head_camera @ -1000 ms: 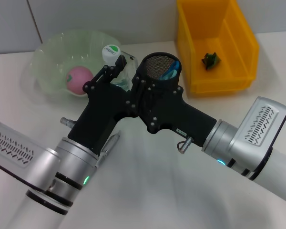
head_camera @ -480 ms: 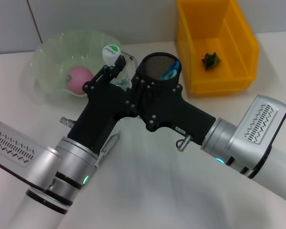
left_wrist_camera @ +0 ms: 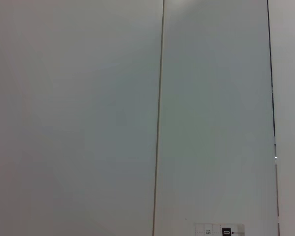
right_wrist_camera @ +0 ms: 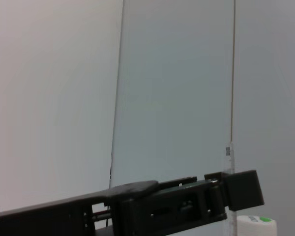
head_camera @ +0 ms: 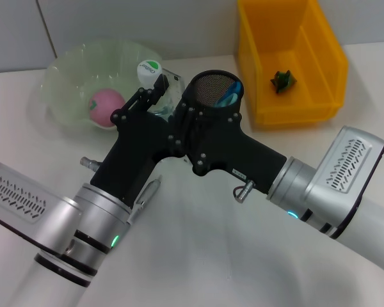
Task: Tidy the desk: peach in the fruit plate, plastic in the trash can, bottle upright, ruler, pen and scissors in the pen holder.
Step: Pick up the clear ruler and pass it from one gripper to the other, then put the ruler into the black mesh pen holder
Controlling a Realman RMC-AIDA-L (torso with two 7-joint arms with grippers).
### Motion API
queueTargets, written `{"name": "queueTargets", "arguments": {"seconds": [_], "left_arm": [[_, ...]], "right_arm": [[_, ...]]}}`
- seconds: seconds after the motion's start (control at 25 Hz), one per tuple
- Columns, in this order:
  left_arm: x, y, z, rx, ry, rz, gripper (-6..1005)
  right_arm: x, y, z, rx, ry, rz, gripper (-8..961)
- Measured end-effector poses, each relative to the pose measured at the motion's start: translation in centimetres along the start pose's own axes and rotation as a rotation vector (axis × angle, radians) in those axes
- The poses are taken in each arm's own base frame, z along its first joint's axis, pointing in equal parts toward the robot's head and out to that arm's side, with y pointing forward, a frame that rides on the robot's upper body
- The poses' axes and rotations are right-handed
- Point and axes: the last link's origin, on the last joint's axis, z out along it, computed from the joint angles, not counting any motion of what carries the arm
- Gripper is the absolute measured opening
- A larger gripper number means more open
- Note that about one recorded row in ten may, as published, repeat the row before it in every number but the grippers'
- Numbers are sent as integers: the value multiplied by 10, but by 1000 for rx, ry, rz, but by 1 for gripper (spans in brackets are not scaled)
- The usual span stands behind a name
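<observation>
The ruler (right_wrist_camera: pixel 230 191) is seen upright and thin in the right wrist view, beside the bottle (head_camera: pixel 152 80) with its white cap; in the head view it shows just behind the bottle cap. The holder (head_camera: pixel 213 91), a black mesh cup with something blue inside, stands at the middle of the bench (head_camera: pixel 198 249). The peach (head_camera: pixel 107 106) lies in the plate (head_camera: pixel 64 83), and a dark green scrap (head_camera: pixel 283 79) in the yellow bin (head_camera: pixel 288 57). The left end effector (head_camera: pixel 155 86) is held by the bottle and the right end effector (head_camera: pixel 201 131) at the holder (the left is about half open; whether the right is spread cannot be told). Compared with a second ago, the right arm is seen shifted slightly leftward; everything else is unchanged.
</observation>
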Motion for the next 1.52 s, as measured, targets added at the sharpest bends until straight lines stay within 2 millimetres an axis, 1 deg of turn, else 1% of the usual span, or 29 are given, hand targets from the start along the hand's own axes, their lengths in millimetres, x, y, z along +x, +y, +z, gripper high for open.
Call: {"name": "queueTargets", "arguments": {"seconds": [0.4, 0.64, 0.92, 1.12, 1.28, 1.48, 1.52], "left_arm": [[0, 0, 0, -2, -1, -1, 415], [0, 0, 0, -4, -2, -9, 417], [-1, -1, 0, -7, -5, -34, 419], [-1, 0, -1, -20, -6, -43, 506], [-1, 2, -2, -36, 0, -42, 509], [-1, -1, -4, -34, 1, -77, 513], [-2, -6, -8, -38, -5, -101, 513]], "right_arm": [[0, -2, -1, 16, -4, 6, 31], [0, -2, -1, 16, -2, 7, 9], [1, -2, -1, 16, 0, 8, 10], [1, -2, -1, 16, 1, 9, 10], [1, -2, -3, 22, -1, 11, 10], [-6, -11, -12, 63, -62, -3, 11], [-8, -14, -13, 75, -75, -7, 11]]}}
